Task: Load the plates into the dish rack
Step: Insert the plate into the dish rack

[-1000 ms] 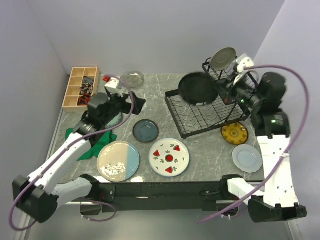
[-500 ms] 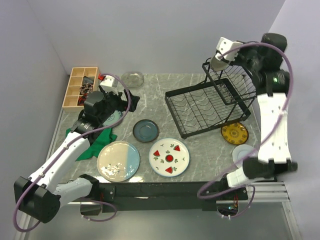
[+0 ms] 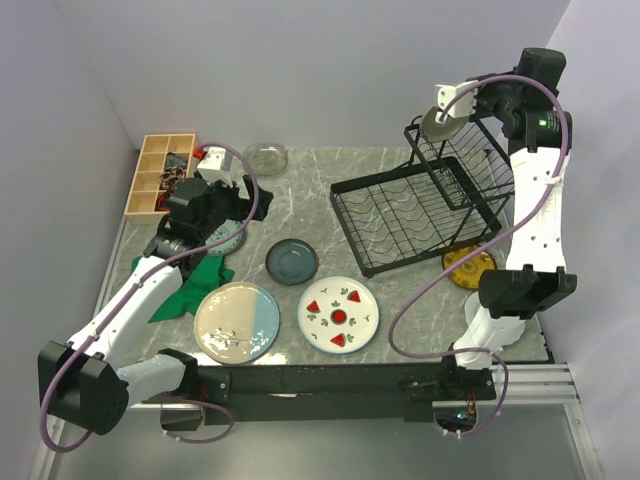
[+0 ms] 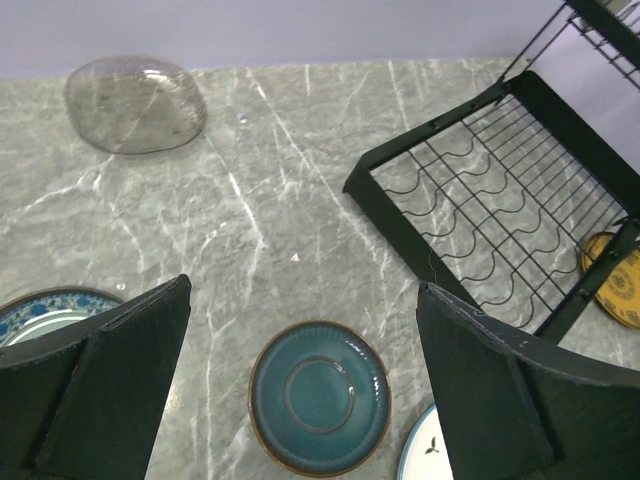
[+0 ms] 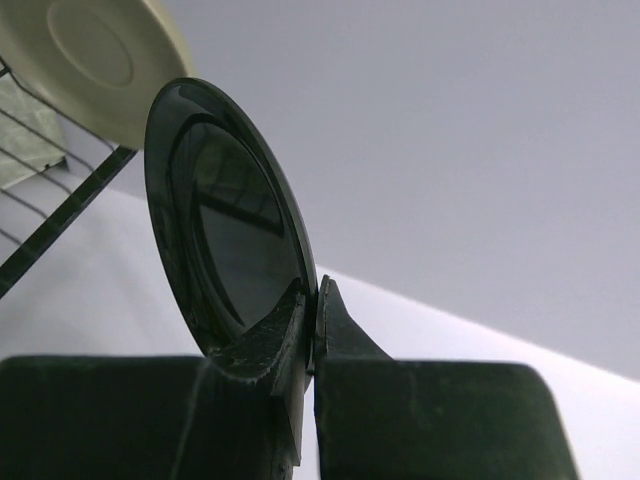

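My right gripper (image 5: 312, 300) is shut on the rim of a black plate (image 5: 225, 210), held on edge high by the upper basket of the black wire dish rack (image 3: 420, 215). A taupe plate (image 3: 438, 122) stands in that basket and also shows in the right wrist view (image 5: 95, 55). My left gripper (image 4: 303, 290) is open and empty above a slate-blue plate (image 4: 320, 395). On the table lie the slate-blue plate (image 3: 291, 261), a watermelon plate (image 3: 338, 313), a cream-and-blue plate (image 3: 237, 321), a yellow plate (image 3: 466, 266) and a clear glass plate (image 3: 264, 158).
A wooden compartment box (image 3: 160, 175) stands at the far left. A green cloth (image 3: 190, 285) lies under the left arm, with a blue-patterned plate (image 3: 222, 238) beside it. The right arm's base (image 3: 515, 290) covers part of the table's right side.
The right arm has swung up and back, carrying the black plate from over the lower tray up to the upper basket. The left arm has drawn back slightly.
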Controlling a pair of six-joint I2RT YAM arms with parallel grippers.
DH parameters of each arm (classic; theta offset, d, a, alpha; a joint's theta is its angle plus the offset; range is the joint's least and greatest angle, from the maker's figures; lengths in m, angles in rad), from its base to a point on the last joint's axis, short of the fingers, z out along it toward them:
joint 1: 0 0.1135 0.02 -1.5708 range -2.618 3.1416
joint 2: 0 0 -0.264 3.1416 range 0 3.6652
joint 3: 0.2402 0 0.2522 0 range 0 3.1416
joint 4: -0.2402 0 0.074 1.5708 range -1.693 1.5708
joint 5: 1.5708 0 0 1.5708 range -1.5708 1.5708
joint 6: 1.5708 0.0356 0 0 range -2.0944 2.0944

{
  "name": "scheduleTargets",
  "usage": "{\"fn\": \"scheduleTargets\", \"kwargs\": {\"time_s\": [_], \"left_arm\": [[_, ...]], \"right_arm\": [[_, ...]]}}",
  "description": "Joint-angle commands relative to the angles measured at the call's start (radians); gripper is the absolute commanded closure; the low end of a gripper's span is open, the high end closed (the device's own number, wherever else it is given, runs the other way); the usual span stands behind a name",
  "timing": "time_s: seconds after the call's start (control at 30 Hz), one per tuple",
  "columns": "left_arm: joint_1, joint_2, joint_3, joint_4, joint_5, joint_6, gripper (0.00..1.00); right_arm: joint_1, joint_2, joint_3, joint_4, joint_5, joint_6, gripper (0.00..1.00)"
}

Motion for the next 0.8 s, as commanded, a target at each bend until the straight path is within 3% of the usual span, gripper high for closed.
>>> {"fn": "scheduleTargets", "kwargs": {"time_s": [0.0, 0.77], "left_arm": [[0.013, -0.008, -0.006, 0.046, 0.015, -0.009, 0.01], [0.012, -0.029, -0.008, 0.054, 0.041, -0.010, 0.01]], "right_arm": [[0.001, 0.025, 0.050, 0.025, -0.069, -0.095, 1.00], [0.023, 0.108, 0.064, -0.071, -0.175, -0.230, 1.00]]}}
